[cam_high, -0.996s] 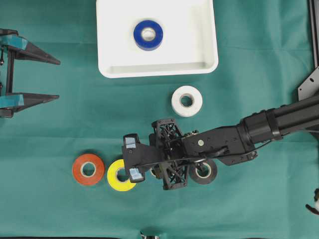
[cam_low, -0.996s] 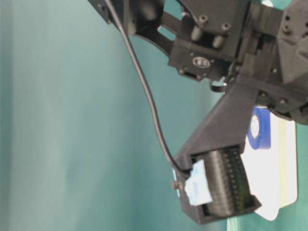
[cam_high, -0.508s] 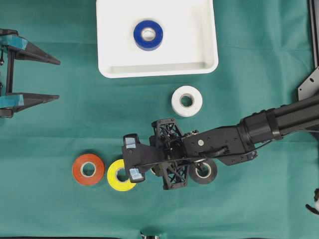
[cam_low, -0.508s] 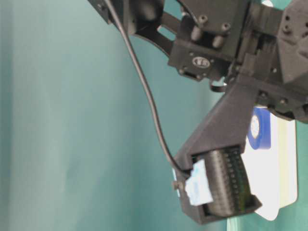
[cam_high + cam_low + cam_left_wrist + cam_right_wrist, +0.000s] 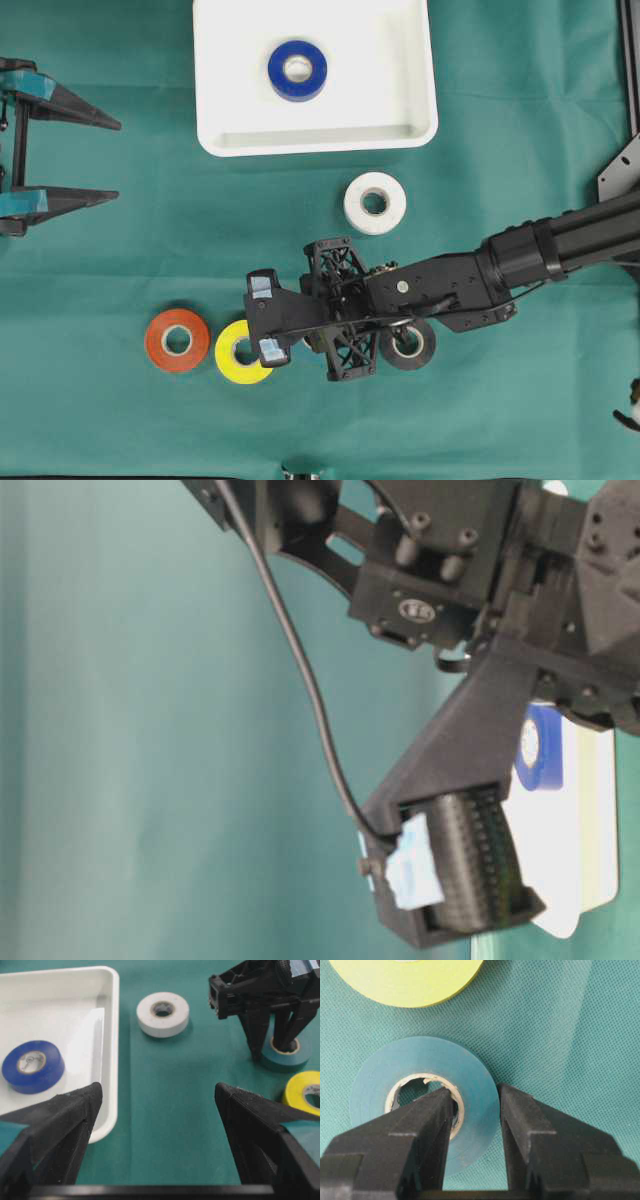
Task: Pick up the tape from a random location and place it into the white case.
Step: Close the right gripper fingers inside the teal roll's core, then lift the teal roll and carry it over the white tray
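My right gripper [image 5: 475, 1092] points down at a teal-green tape [image 5: 422, 1067] lying flat on the cloth. It is shut on the roll's wall, with one finger in the cardboard core and the other against the outer edge. From the left wrist view the same tape [image 5: 292, 1057] shows under the right gripper [image 5: 272, 1047]. In the overhead view the right gripper [image 5: 315, 340] covers it. The white case [image 5: 320, 140] stands at the back with a blue tape [image 5: 297, 70] inside. My left gripper [image 5: 118, 160] hovers open and empty at the far left.
A yellow tape [image 5: 243, 352] lies just left of the right gripper, with an orange tape [image 5: 177, 340] beyond it. A white tape [image 5: 374, 203] sits between the gripper and the case. A black tape [image 5: 407, 343] lies under the right arm's wrist.
The right gripper's fingers have drawn slightly closer together over the teal-green tape. Both arms and all the rolls stay where they were.
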Action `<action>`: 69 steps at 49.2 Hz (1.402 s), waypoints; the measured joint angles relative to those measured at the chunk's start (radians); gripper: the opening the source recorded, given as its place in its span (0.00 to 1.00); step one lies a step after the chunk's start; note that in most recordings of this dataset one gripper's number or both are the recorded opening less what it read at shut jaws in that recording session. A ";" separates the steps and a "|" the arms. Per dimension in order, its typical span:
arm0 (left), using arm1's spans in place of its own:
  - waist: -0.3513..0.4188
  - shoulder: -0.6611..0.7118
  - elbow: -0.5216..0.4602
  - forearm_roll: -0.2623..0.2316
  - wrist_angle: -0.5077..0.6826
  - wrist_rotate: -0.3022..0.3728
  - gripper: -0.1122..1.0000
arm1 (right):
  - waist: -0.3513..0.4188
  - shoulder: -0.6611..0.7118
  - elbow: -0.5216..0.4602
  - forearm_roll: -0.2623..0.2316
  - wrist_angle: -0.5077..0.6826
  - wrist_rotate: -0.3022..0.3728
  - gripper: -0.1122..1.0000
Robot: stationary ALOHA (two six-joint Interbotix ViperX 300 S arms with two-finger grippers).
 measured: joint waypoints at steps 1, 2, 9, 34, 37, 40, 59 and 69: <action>0.000 0.000 0.000 -0.002 0.000 0.000 0.98 | 0.000 -0.002 0.000 0.000 0.006 0.002 0.38; 0.000 0.000 0.000 -0.002 0.000 0.000 0.98 | 0.000 -0.005 -0.002 0.002 0.015 0.000 0.38; 0.000 -0.002 0.000 -0.002 0.000 0.000 0.98 | 0.000 -0.055 -0.012 0.000 0.069 0.000 0.37; 0.000 0.000 0.000 -0.002 0.000 0.000 0.98 | 0.000 -0.244 -0.094 -0.043 0.276 0.002 0.37; 0.000 0.000 0.000 -0.002 0.000 0.000 0.98 | 0.000 -0.255 -0.112 -0.044 0.304 0.000 0.37; 0.000 0.000 0.000 -0.002 0.000 0.000 0.98 | 0.000 -0.262 -0.127 -0.046 0.331 0.000 0.37; 0.000 0.000 0.000 -0.002 0.000 0.000 0.98 | 0.002 -0.314 -0.189 -0.046 0.442 0.000 0.37; 0.002 0.000 0.000 0.000 0.000 0.000 0.98 | 0.000 -0.336 -0.192 -0.046 0.446 0.002 0.37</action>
